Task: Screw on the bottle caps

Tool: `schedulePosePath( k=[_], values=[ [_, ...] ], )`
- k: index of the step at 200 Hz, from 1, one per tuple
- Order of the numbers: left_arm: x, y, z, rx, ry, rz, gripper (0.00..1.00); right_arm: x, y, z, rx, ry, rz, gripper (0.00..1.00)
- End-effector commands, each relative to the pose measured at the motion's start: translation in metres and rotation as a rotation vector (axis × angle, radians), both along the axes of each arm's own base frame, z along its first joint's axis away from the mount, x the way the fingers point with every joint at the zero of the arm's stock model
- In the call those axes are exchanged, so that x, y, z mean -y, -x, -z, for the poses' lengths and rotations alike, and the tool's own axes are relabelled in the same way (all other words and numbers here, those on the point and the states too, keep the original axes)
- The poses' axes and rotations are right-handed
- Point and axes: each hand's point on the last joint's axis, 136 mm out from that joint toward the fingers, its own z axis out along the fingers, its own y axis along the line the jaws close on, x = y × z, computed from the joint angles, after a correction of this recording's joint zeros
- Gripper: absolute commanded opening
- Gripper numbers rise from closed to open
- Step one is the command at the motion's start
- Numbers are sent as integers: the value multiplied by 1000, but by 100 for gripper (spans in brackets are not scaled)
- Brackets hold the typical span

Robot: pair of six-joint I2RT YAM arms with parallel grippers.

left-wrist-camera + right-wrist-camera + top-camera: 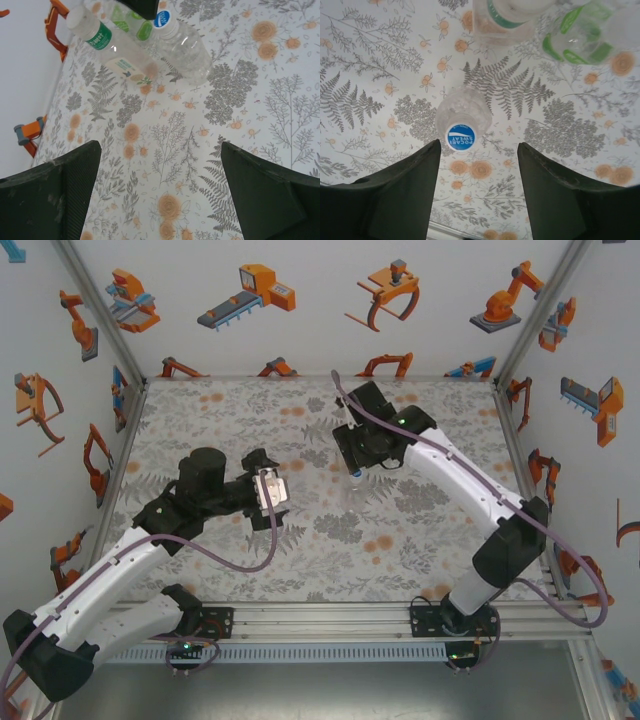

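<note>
The blue cap (460,136), printed POCARI SWEAT, sits on the neck of a colourless bottle (462,112) that stands upright and is seen almost straight down from the right wrist. How tightly the cap is seated cannot be told. The right gripper (479,145) hangs above it with its 2 fingers (395,195) spread. The cap lies just past the gap between them, close to one fingertip, and neither finger presses on it, so the gripper pinches nothing.

Just beside this bottle stand 2 more. One is a green-labelled bottle (115,50), colourless and wearing a white cap (80,17). The other is a green-tinted bottle (132,22) behind it, whose top is hidden in the left wrist view, so its cap cannot be told.

From the top camera the 3 bottles cluster under the right gripper (355,468), near the middle of the floral tablecloth (400,540). The left gripper (272,490) sits to their left, apart from them. From its own wrist, the left gripper (160,150) has its fingers spread wide over bare cloth, with nothing between them.
</note>
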Motion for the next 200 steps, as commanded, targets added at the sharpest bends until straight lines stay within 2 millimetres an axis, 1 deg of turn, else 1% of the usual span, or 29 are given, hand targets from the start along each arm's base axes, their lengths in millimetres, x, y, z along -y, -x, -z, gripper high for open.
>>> schedulePosePath(
  k=[1, 4, 13, 18, 25, 38, 53, 67, 81, 94, 107, 109, 121, 137, 152, 167, 184, 200],
  values=[
    [-5, -15, -8, 5, 48, -104, 97, 28, -3, -34, 89, 21, 46, 69],
    [-6, -17, -9, 5, 54, -118, 97, 31, -4, -36, 92, 22, 54, 72],
    [-8, -24, -11, 7, 69, -162, 97, 41, -7, -39, 103, 22, 79, 87],
    [-10, -28, -13, 9, 77, -187, 97, 48, -8, -41, 107, 21, 97, 93],
    [-13, -33, -13, 5, 84, -224, 97, 58, -11, -42, 111, 17, 121, 98],
    [-20, -44, -12, -5, 93, -309, 97, 78, -16, -44, 122, 14, 173, 99],
    [-31, -59, -5, -10, 104, -424, 97, 103, -22, -42, 147, 22, 241, 99],
    [-48, -75, 5, -6, 115, -557, 97, 128, -28, -37, 184, 41, 316, 99],
    [-67, -90, 20, -25, 126, -680, 97, 152, -34, -30, 247, 65, 387, 99],
    [-89, -103, 36, -78, 146, -795, 97, 172, -37, -17, 293, 70, 445, 99],
    [-112, -115, 52, -116, 166, -905, 97, 195, -39, 0, 327, 83, 516, 99],
    [-115, -116, 54, -114, 169, -921, 97, 198, -40, 1, 338, 82, 526, 99],
    [-131, -123, 71, -93, 154, -1003, 97, 217, -40, 21, 364, 95, 576, 99],
    [-148, -131, 90, -69, 137, -1091, 97, 234, -40, 48, 403, 80, 598, 99],
    [-159, -135, 103, -63, 128, -1135, 97, 244, -39, 73, 429, 74, 595, 99],
    [-171, -139, 111, -49, 151, -1169, 97, 254, -41, 89, 461, 56, 605, 99],
    [-186, -144, 114, -13, 202, -1194, 97, 259, -46, 102, 497, 36, 601, 99],
    [-201, -150, 118, -32, 274, -1209, 97, 262, -49, 109, 538, 32, 603, 99]
  ],
)
